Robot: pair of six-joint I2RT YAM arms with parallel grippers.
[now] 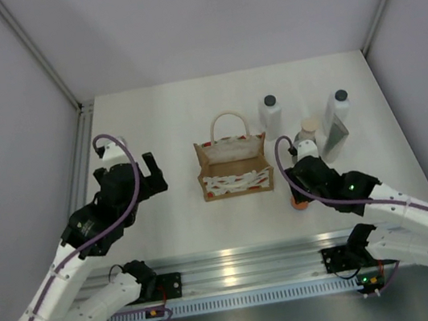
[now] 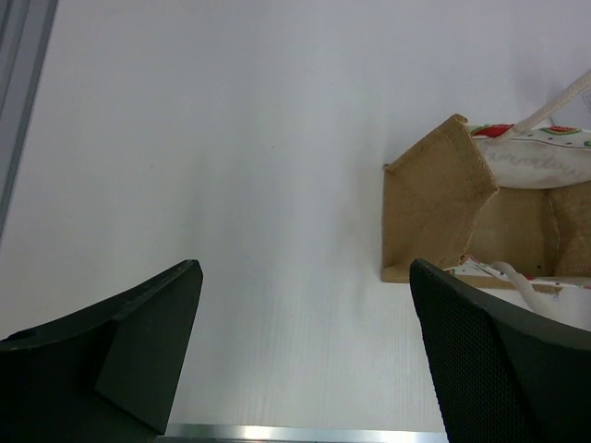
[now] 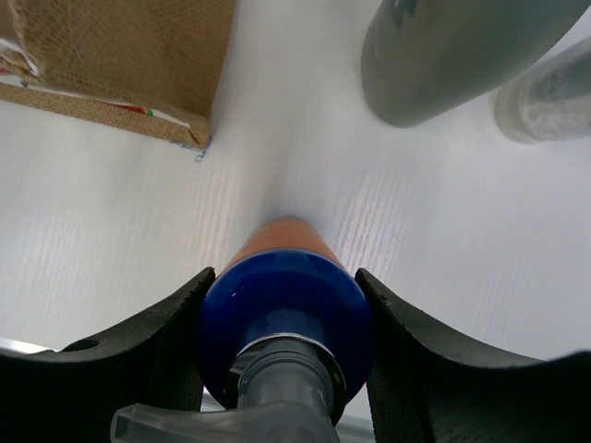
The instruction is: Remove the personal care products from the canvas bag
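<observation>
Inspector: Nearest the lens, what do you log?

Recorder: At the near edge of the white table [image 1: 165,111], the aluminium rail [image 1: 246,257], with both arm bases bolted to it.

Inspector: Proceed from the left.

Recorder: First the left gripper [image 1: 131,178], hanging over bare table well to the left of the canvas bag [image 1: 235,175]. Its jaws are spread wide with nothing between them. From its wrist camera, the bag's burlap end panel sits beyond the right-hand finger and apart from it.

Inspector: Bag condition?

Recorder: It stands upright mid-table with its mouth facing up. One cream handle loops at the far side, and the white-and-red band is on the near face.

Inspector: Products?

Recorder: All five are outside the bag, to its right. The first white bottle [image 1: 272,115], dark-capped, stands just past the bag's far right corner. Next comes the beige-capped bottle [image 1: 309,127], then the second white bottle [image 1: 339,112] farthest right, with a grey-green container in front of it. Those three are close together.

Inspector: Right tool?

Recorder: The right gripper [image 3: 282,281] is pinching the orange bottle [image 3: 286,245], one finger on each side of its blue top. It is near the bag's near right corner, not touching the bag. I cannot tell whether the bottle's base meets the table.
</observation>
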